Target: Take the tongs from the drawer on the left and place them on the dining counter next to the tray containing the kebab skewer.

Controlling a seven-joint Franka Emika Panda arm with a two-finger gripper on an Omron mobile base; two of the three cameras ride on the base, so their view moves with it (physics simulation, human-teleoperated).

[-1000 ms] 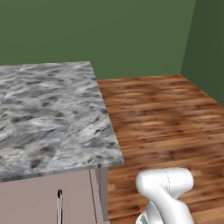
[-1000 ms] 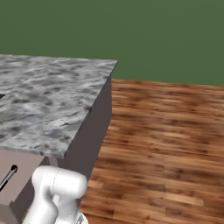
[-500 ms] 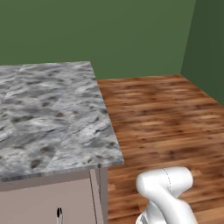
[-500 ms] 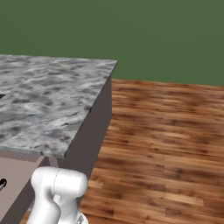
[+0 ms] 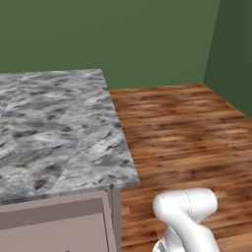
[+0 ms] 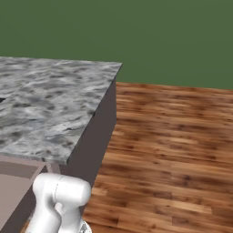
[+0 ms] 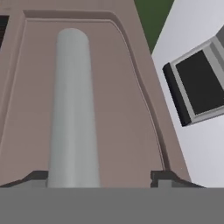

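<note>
- Since a second ago, you've lost the bar handle (image 7: 72, 109) from both base views.
- Your tool (image 7: 99, 177) sits spread, fingertips (image 7: 37, 177) flanking that handle on the drawer (image 7: 122, 109), under the tabletop (image 5: 54, 128).

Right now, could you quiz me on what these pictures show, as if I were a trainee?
1. True or false: in the hand view the silver bar handle lies between the two finger tips of the gripper.
2. What covers the floor beside the dining counter?
A. grey tiles
B. wood planks
C. carpet
3. Fill in: the drawer front behind the handle is coloured ____.

Key: 1 true; 2 B; 3 mauve-grey.
</note>
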